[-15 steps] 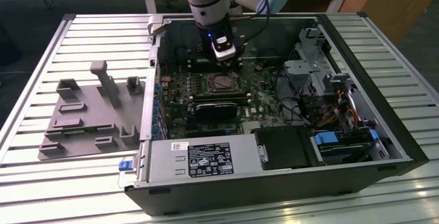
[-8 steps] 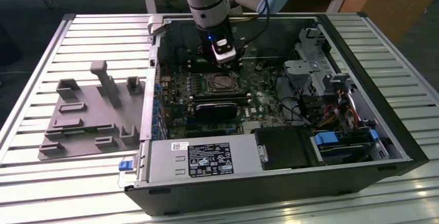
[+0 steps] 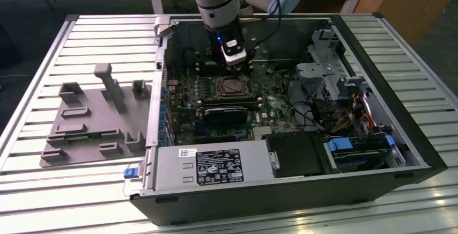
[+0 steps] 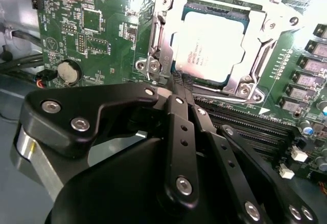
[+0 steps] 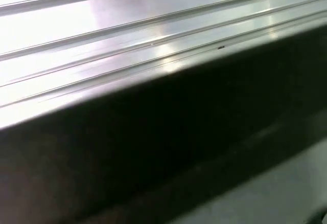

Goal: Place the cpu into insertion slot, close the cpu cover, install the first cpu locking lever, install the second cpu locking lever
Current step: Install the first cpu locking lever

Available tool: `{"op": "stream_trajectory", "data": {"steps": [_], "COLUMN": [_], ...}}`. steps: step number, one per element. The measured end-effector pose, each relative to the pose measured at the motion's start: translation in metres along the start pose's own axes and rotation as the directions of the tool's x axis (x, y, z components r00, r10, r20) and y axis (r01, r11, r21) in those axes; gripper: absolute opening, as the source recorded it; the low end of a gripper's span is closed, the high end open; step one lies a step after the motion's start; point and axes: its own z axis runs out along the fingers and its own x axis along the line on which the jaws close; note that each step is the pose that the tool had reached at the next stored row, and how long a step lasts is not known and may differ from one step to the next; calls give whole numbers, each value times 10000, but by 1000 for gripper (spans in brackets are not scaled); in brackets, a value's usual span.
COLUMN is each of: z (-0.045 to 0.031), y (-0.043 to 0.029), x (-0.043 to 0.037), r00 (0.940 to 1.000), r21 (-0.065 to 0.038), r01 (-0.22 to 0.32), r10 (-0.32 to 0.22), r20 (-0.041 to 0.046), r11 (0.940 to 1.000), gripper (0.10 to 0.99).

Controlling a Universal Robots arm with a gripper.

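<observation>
Small silver-grey square cpu [image 4: 214, 42] sits in silvery insertion slot [image 4: 240, 88], thin metal-frame cpu cover [image 4: 162, 29] down over it. Black gripper [image 4: 179, 83], fingers together & empty, hangs at slot's 12 o'clock in the exterior view, prob. pinched as a narrow pusher for lever work.

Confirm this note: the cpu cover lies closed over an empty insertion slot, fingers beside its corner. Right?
No. The insertion slot is not empty: the second wrist view shows the cpu seated in it, under the closed cpu cover, fingers beside its corner.
</observation>
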Motion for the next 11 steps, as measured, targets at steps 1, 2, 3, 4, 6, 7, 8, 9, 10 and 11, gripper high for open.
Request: {"op": "stream_trajectory", "data": {"steps": [1, 2, 3, 4, 6, 7, 8, 9, 10, 11], "z": [-13, -29, -43, -58, -86, -97, -105, -110, -109, -110], "y": [1, 3, 5, 6, 9, 10, 11, 12, 12, 12], "x": [-3, -7, -11, -14, -21, -24, -26, -27, -28, -28], "r00": [10000, 10000, 10000, 10000, 10000, 10000, 10000, 10000, 10000, 10000], "r21": [0, 0, -1, -2, -5, -7, -9, -15, -41, -78], "r01": [2, 4, 6, 7, 7, 7, 6, 5, -1, -12], "r10": [-2, -4, -6, -7, -7, -7, -6, -5, 1, 12], "r20": [0, -1, 0, -1, -2, -3, -3, -6, -13, -28], "r11": [10000, 10000, 10000, 10000, 10000, 10000, 10000, 10000, 10000, 10000], "gripper": [102, 102, 102, 102, 102, 102, 102, 102, 102, 102]}}
